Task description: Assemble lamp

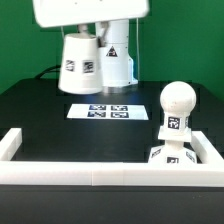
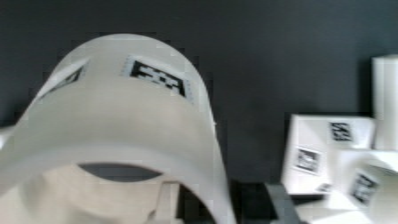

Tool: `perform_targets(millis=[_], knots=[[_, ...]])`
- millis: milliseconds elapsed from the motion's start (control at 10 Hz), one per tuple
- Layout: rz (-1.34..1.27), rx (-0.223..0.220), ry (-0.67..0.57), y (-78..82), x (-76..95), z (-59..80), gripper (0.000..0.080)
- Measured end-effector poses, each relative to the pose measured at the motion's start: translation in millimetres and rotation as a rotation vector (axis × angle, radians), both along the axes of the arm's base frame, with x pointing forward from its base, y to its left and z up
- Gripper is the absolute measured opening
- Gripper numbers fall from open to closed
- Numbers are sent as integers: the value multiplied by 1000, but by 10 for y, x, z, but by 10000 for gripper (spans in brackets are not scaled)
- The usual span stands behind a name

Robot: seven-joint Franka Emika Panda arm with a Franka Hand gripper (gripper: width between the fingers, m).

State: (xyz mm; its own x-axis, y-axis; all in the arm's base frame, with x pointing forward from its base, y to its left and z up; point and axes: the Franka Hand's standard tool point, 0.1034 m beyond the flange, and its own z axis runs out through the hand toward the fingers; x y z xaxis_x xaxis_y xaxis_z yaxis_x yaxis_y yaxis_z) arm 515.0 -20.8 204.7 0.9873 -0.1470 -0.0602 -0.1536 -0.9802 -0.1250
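My gripper (image 1: 86, 36) is shut on the lamp shade (image 1: 79, 63), a white tapered cup with a square tag, and holds it high above the table at the back. In the wrist view the shade (image 2: 125, 110) fills most of the picture, and its wall sits between my gripper's (image 2: 210, 202) jaws. The ball-topped bulb (image 1: 176, 103) stands upright on the flat angular base (image 1: 170, 153) at the front of the exterior view's right. The base also shows in the wrist view (image 2: 338, 150), off to the shade's side.
The marker board (image 1: 103, 110) lies flat on the black table below the shade. A long white border frame (image 1: 90, 170) runs along the front and up both sides. The base rests against the frame's corner on the exterior view's right.
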Motion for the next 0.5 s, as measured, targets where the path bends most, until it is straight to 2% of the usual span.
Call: perform_targets(millis=[300,500], knots=[[-72,-1,-27,460,458,282,44],[-135,-3,-27,715,714,361,44]])
